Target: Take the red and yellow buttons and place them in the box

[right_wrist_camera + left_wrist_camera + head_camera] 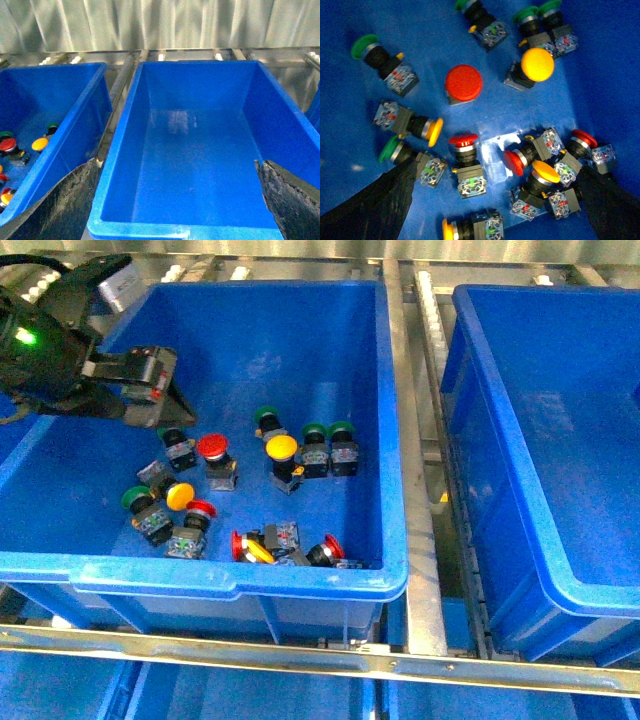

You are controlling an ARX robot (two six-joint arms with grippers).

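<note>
the left tool [497, 166] stands wide open, gripping nothing, above the crate [393, 440] left of the box [580, 440]. a red button [212, 447] and a yellow button [281, 447] lie there among green buttons [268, 417]. the right tool [176, 165] hangs wide open above the box.

The box [197, 85] and red button cap [463, 83] are glossy plastic; right pincer fingers [292, 202] seem rough, matt.

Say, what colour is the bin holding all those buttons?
The bin is plain blue all over, clearest in the front view.
</note>
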